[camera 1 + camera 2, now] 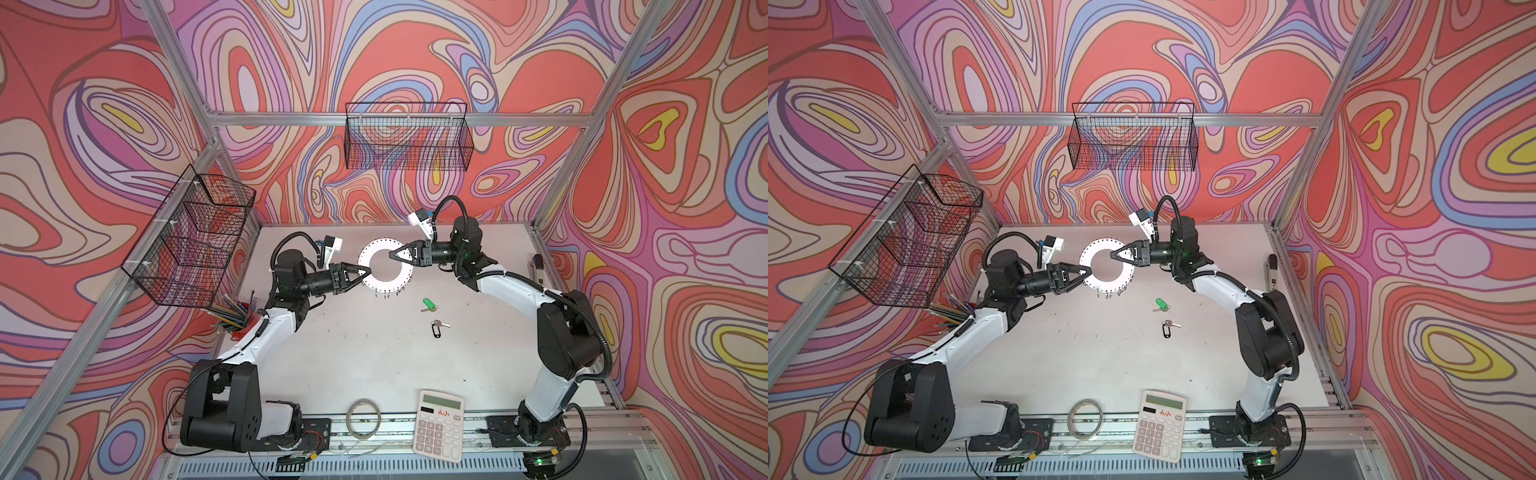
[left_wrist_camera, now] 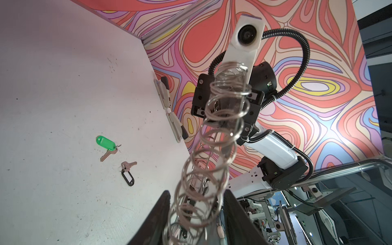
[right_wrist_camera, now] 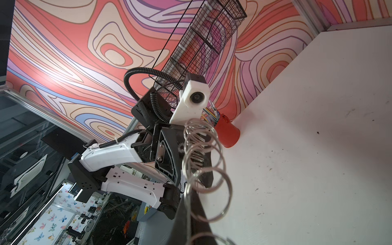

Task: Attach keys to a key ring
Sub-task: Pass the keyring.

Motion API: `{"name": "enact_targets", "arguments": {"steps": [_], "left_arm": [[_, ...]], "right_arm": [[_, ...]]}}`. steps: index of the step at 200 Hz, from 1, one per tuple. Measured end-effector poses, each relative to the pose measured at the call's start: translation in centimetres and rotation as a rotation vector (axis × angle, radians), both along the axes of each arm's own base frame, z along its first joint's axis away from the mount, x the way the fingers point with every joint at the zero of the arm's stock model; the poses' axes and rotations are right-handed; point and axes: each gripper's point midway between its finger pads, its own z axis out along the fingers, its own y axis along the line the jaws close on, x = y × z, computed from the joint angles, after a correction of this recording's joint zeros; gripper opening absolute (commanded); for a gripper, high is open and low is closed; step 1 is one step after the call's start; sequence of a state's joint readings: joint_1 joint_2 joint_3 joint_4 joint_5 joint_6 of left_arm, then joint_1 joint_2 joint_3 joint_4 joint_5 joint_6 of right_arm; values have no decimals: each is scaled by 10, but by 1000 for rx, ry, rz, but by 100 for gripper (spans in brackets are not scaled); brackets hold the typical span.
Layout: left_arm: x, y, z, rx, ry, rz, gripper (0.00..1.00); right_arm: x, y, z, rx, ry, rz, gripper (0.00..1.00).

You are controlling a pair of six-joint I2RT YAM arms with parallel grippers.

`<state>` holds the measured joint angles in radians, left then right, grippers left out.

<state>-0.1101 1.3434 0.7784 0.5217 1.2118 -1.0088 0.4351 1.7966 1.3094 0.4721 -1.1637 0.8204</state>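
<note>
The key ring [image 1: 384, 246] [image 1: 1106, 246], a flat pale disc with a big round hole and a fringe of small wire loops, hangs in the air over the far middle of the table. My right gripper [image 1: 392, 254] [image 3: 192, 197] is shut on its right inner rim. My left gripper [image 1: 368, 272] [image 2: 197, 192] straddles its left rim; the jaws stand apart with the loops [image 2: 212, 174] between them, and contact is unclear. The keys lie loose on the table nearer the front: one with a green tag [image 1: 428, 304] [image 2: 106, 142], one with a black tag [image 1: 437, 328] [image 2: 128, 176].
At the front edge lie a calculator [image 1: 439, 424] and a thin tape-like hoop [image 1: 364, 417]. A red cup of pens [image 1: 237, 320] stands at the left edge under a wire basket [image 1: 191, 241]. A stapler-like tool [image 1: 538, 268] lies along the right edge.
</note>
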Motion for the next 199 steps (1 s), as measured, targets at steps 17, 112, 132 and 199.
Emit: {"name": "enact_targets", "arguments": {"steps": [17,112,132,199], "left_arm": [[-1,-1,1,-5,8,-2,12],[-17,0,20,45,-8,22,0],[-21,2,31,66,-38,38,0],[-22,11,48,151,-125,151,0]], "right_arm": [[0,2,-3,-8,4,-3,0],[-5,2,7,-2,-29,-11,36],[-5,-3,14,-28,-69,-41,51],[1,-69,67,-130,-254,-315,54]]}}
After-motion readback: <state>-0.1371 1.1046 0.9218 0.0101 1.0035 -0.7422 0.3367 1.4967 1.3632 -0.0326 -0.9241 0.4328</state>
